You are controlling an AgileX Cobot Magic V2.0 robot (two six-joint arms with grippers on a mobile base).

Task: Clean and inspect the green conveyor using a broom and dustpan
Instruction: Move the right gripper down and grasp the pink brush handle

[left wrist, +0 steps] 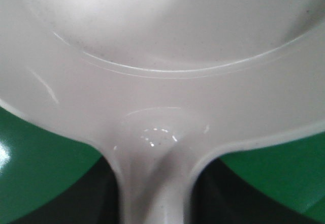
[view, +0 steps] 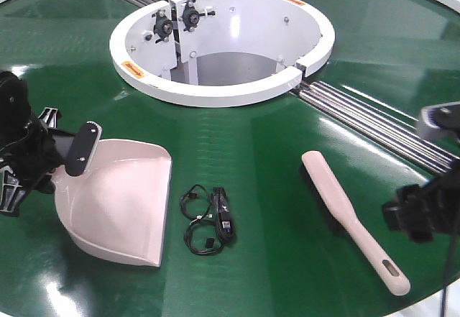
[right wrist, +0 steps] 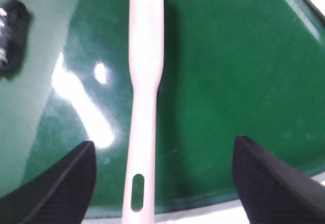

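While the left tool is clenched on the dustpan handle, the right tool stands released, the broom handle lying clear of its fingers on the green conveyor.

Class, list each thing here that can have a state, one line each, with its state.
Wide beige-pink plastic dustpan: empty, resting on the glossy green conveyor belt.
Long flat beige plastic broom: lying flat, ungripped.
Tangled black cable: loose on the belt.
Left claw: at the dustpan's handle; grip unclear.
Right claw: open, in the air, clear of the broom's handle.
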